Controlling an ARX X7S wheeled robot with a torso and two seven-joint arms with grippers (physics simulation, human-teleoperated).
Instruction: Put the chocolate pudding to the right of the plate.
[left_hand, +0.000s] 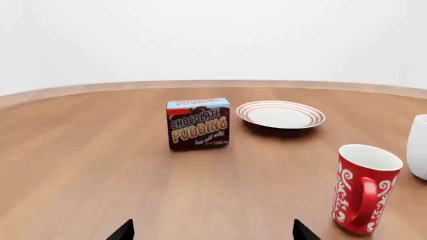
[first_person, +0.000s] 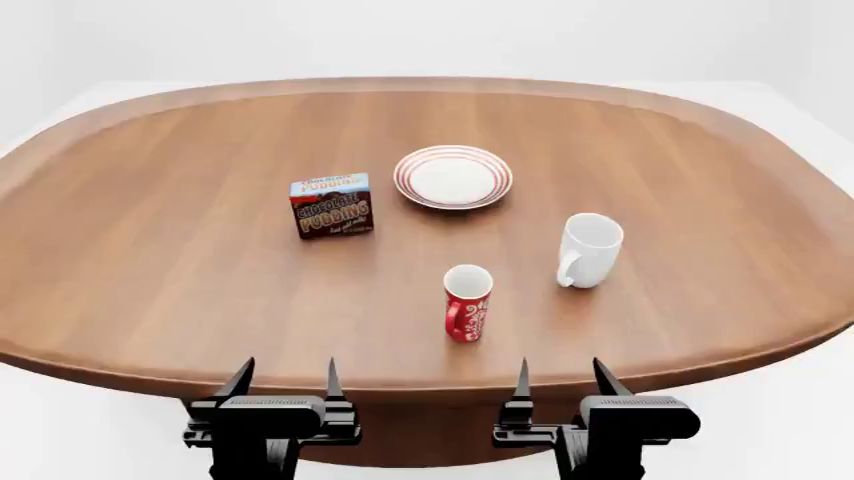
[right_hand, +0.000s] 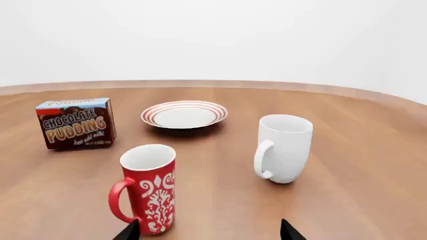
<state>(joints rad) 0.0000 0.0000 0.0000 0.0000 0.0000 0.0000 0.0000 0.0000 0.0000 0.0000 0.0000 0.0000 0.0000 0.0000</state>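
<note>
The chocolate pudding carton (first_person: 331, 205) stands upright on the wooden table, just left of the plate (first_person: 453, 177). It also shows in the left wrist view (left_hand: 197, 124) and the right wrist view (right_hand: 75, 123). The white plate with red rings shows there too, in the left wrist view (left_hand: 281, 114) and the right wrist view (right_hand: 184, 114). My left gripper (first_person: 284, 381) and right gripper (first_person: 558, 379) are both open and empty, held at the table's near edge, far from the carton. Only their fingertips show in the left wrist view (left_hand: 212, 231) and the right wrist view (right_hand: 208, 231).
A red patterned mug (first_person: 467, 302) stands near the front middle, close ahead of my right gripper. A white mug (first_person: 589, 249) stands to its right, in the space right of the plate. The oval table's (first_person: 160, 280) near edge lies just ahead of both grippers.
</note>
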